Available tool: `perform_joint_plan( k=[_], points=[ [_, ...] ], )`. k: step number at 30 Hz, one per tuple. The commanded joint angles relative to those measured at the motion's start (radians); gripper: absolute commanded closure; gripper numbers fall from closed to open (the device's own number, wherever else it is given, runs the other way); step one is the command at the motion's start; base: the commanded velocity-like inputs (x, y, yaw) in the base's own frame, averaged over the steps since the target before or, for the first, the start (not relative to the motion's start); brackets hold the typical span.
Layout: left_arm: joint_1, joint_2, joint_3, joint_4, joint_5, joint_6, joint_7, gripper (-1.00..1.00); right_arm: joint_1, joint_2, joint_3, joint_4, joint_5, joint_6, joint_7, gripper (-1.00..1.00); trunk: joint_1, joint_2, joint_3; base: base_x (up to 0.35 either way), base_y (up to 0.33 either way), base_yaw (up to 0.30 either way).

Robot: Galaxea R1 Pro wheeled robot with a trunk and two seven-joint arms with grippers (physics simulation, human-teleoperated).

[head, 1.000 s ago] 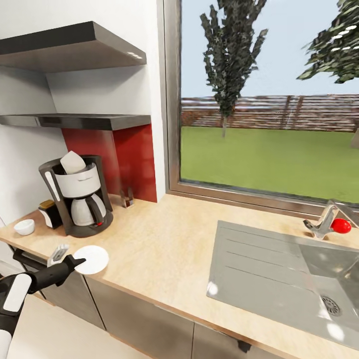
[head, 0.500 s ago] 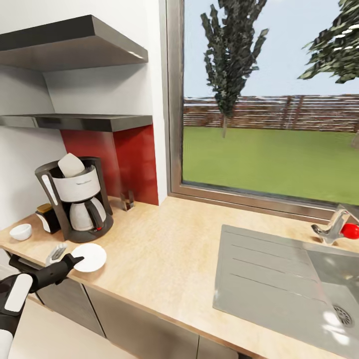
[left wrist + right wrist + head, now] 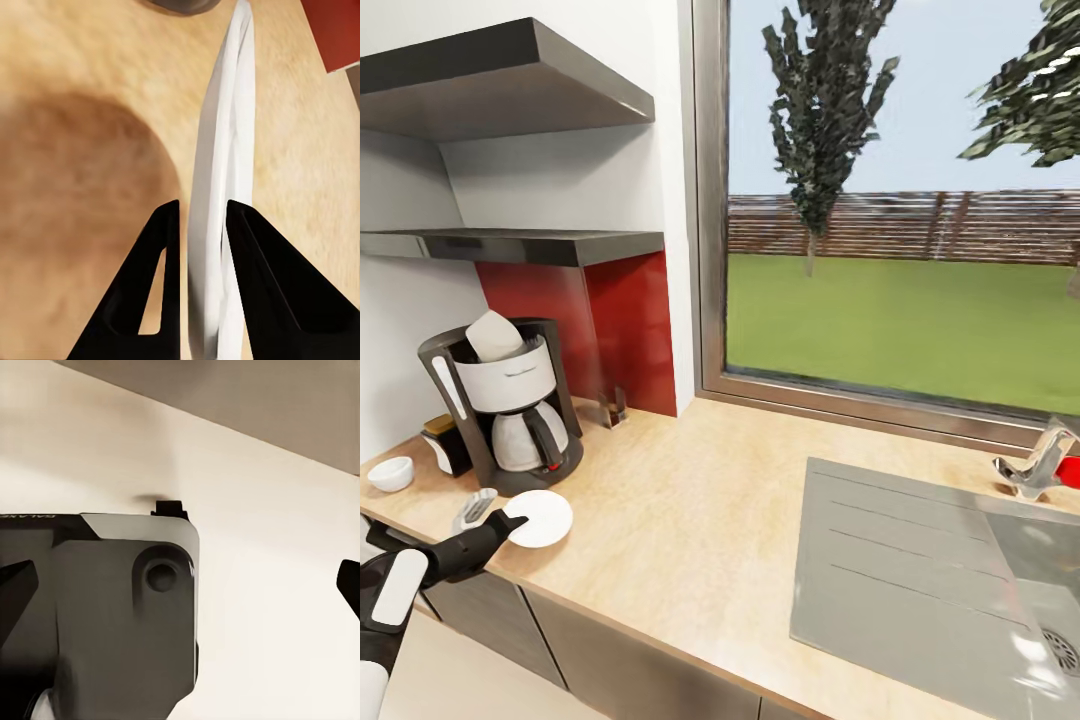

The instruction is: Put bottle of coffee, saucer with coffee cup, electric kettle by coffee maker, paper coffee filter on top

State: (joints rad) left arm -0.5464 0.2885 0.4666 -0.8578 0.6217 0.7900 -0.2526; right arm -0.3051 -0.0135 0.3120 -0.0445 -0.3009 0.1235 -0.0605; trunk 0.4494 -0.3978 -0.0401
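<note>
White wall point(image 3: 560, 180) fills the upper left, with a red back panel point(image 3: 625, 330) below it at mid-left. A big window point(image 3: 905, 200) takes the upper right: pale sky, dark trees point(image 3: 825, 100), brown fence point(image 3: 920, 225), green lawn point(image 3: 900, 320). Steel sink point(image 3: 930, 580) with drainboard at lower right, tap point(image 3: 1045, 462) at the right edge. Grey cupboard fronts point(image 3: 590, 650) along the bottom; pale floor point(image 3: 450, 680) at lower left. Even daylight.

Saucer point(image 3: 538, 518) before coffee maker point(image 3: 505, 405)
</note>
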Motion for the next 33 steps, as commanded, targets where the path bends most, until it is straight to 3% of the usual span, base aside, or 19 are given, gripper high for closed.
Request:
perform_joint_plan(
  k=[1,26,33],
  points=[
    [-0.001,-0.001,0.003,0.000,-0.002,0.006,-0.005,1.00,0.000,0.000,0.009,-0.003,-0.009,0.007,-0.004,-1.00,0.001,-0.002,-0.002,0.001,0.000,0.000],
    [-0.008,-0.003,0.006,-0.001,-0.002,0.004,-0.005,1.00,0.000,0.000,0.009,-0.003,-0.009,0.007,-0.004,-1.00,0.001,-0.002,-0.002,0.022,0.000,0.000],
    [-0.002,-0.002,0.004,0.000,-0.002,-0.050,-0.005,1.00,0.000,0.002,0.009,-0.003,-0.009,0.007,-0.003,-1.00,0.001,-0.002,-0.002,0.003,0.000,0.000]
  ],
)
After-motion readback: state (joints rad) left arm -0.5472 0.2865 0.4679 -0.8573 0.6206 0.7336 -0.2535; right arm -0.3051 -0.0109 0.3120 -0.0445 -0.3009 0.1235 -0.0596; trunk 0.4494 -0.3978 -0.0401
